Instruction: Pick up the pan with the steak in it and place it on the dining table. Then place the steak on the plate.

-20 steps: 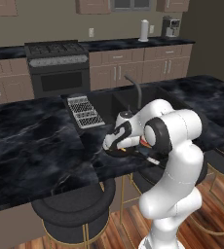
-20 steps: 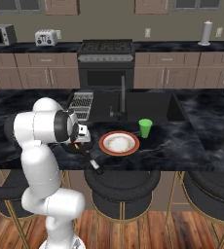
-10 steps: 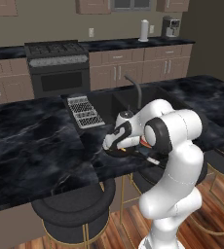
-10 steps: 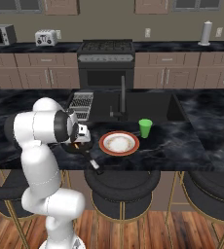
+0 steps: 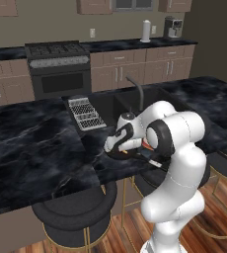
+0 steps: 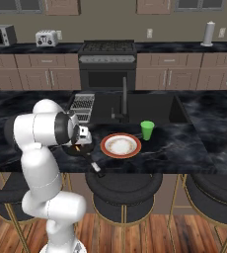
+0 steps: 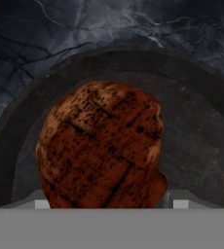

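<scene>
Steak (image 7: 102, 146) lies in the pan (image 7: 201, 146) on the worktop (image 6: 174, 148) beside the plate (image 6: 120, 146), so the pincer (image 5: 116, 147), its grip unclear, should close squarely across the meat before lifting.

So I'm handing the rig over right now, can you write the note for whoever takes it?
Pincer: down in the pan, one fingertip on each side of the steak; I cannot tell if they grip it yet.
Pan: on the dining table, at the front edge, just left of the plate in the right base view; steak lies inside it.
Plate: nothing on it; a green cup stands at its far right.
Done: pan is on the table.
Left: close on the steak, lift it, carry it over to the plate, set it down.
</scene>
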Tool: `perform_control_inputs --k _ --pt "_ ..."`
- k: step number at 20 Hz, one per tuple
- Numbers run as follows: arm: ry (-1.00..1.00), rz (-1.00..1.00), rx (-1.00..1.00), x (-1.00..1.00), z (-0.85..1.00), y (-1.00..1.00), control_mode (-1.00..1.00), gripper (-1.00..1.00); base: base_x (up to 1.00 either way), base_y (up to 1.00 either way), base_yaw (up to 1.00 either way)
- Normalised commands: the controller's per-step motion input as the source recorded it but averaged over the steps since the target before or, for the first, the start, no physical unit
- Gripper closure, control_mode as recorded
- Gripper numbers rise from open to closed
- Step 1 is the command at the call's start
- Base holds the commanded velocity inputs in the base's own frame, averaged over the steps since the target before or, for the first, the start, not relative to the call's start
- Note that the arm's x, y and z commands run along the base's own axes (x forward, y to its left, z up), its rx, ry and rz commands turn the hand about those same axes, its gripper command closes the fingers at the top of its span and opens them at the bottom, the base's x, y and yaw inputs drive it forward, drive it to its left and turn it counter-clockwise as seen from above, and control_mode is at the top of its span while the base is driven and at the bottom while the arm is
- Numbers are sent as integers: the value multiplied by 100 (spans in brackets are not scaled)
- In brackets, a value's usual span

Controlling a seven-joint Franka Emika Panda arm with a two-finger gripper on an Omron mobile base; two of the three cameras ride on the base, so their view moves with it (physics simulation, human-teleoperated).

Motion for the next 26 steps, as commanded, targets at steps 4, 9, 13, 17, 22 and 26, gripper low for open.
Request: perform_control_inputs --k 4,9,13,17,22,26 --pt "0 -7 1 0 36 -2 -100 100 0 0 0" --pt "0 -12 1 -13 57 -32 -100 100 0 0 0" --pt "0 -15 1 -19 57 -47 -100 100 0 0 0" --pt "0 -17 1 -5 48 -62 -100 100 0 0 0" --pt "3 -13 1 17 37 -71 -100 100 0 0 0" --pt "4 -4 6 32 14 -81 -100 100 0 0 0"
